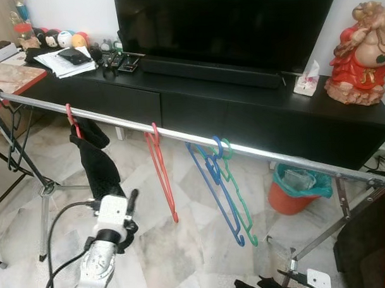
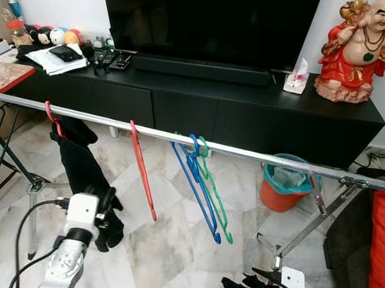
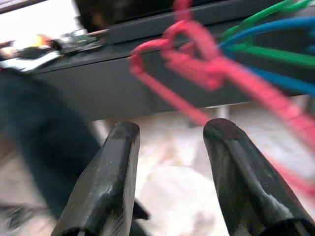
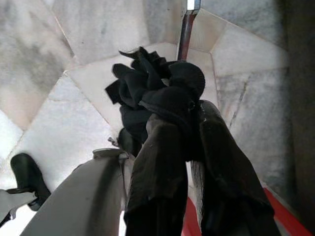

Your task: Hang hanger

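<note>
Hanging from the metal rail [image 1: 256,153], the red hanger [image 1: 162,176] sat hooked between a black garment [image 1: 95,163] on its own red hook and a blue hanger [image 1: 213,187] paired with a green hanger [image 1: 239,199]. The left gripper [image 1: 130,206] stood raised below the rail, just left of the red hanger and apart from it. Its wrist view showed the two black fingers [image 3: 106,182] spread with bare floor between them, nothing held; the red hanger's hook end [image 3: 197,64] lay blurred beyond the tips, blue and green bars crossing behind it.

The head views placed the rail running across in front of a low black TV cabinet [image 1: 242,110], with a red figurine [image 1: 360,49], a tissue box [image 1: 306,80] and an orange bin [image 1: 295,188] under the far end. Of those, the cabinet appeared at the left wrist.

The right gripper [image 4: 189,132] showed in its wrist view pointing down at the marble floor [image 4: 59,73], its fingers clenched on a bunched black cloth [image 4: 152,88]. The head views caught just that arm's white end and a scrap of black cloth [image 1: 267,285] at the bottom edge. What sort of cloth it was could not be made out.
</note>
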Controlling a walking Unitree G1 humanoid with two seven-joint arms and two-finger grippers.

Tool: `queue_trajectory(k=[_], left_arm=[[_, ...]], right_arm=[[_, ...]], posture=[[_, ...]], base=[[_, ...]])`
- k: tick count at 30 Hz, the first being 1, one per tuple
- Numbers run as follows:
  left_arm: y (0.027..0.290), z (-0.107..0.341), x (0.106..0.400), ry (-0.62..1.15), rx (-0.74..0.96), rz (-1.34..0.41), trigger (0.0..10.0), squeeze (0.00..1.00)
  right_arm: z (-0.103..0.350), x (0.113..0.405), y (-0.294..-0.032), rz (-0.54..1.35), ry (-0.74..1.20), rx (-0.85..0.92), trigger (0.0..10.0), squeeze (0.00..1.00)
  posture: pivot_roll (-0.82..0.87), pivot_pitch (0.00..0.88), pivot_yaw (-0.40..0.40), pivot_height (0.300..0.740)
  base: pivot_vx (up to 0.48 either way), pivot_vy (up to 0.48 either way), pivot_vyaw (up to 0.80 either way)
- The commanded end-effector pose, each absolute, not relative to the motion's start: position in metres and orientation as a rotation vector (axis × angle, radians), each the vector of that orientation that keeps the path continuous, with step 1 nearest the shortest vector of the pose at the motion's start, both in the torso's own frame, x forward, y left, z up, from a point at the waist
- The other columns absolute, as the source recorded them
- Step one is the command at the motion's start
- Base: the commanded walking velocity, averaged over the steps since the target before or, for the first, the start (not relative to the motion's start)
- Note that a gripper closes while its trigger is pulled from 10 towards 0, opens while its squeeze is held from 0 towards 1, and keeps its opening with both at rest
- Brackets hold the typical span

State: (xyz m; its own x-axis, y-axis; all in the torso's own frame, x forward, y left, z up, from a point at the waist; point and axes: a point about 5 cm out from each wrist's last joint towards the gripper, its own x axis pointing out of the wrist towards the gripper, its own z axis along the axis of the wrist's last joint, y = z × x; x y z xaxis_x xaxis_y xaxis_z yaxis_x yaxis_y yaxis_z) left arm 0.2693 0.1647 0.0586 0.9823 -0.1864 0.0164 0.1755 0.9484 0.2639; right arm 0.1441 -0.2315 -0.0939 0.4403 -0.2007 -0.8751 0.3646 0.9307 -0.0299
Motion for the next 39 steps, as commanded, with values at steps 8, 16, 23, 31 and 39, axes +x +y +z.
queue_trajectory(k=[8,16,23,31,39], left_arm=[[0.121,0.082,0.296,-0.043,0.090,-0.271,10.0,0.32],[0.125,0.083,0.286,-0.045,0.123,-0.251,10.0,0.00],[0.180,0.065,0.257,0.059,0.235,-0.056,10.0,0.00],[0.244,0.010,0.232,0.342,0.231,0.170,10.0,0.00],[0.248,-0.065,0.178,0.820,0.112,0.170,10.0,0.00]], right_arm=[[-0.095,0.140,-0.232,-0.378,1.049,0.183,10.0,0.00],[-0.096,0.137,-0.232,-0.384,1.055,0.185,10.0,0.00],[-0.097,0.134,-0.234,-0.368,1.067,0.165,10.0,0.00],[-0.098,0.131,-0.233,-0.360,1.085,0.155,10.0,0.00],[-0.099,0.130,-0.230,-0.366,1.085,0.178,10.0,0.00]], posture=[[0.00,0.000,-0.029,0.740],[0.00,0.000,-0.031,0.740],[0.03,0.000,-0.055,0.740],[0.05,0.000,-0.060,0.740],[0.02,0.000,-0.043,0.740]], base=[[0.000,0.000,0.00],[0.000,0.000,0.00],[0.000,0.000,0.00],[0.000,0.000,0.00],[0.000,0.000,0.00]])
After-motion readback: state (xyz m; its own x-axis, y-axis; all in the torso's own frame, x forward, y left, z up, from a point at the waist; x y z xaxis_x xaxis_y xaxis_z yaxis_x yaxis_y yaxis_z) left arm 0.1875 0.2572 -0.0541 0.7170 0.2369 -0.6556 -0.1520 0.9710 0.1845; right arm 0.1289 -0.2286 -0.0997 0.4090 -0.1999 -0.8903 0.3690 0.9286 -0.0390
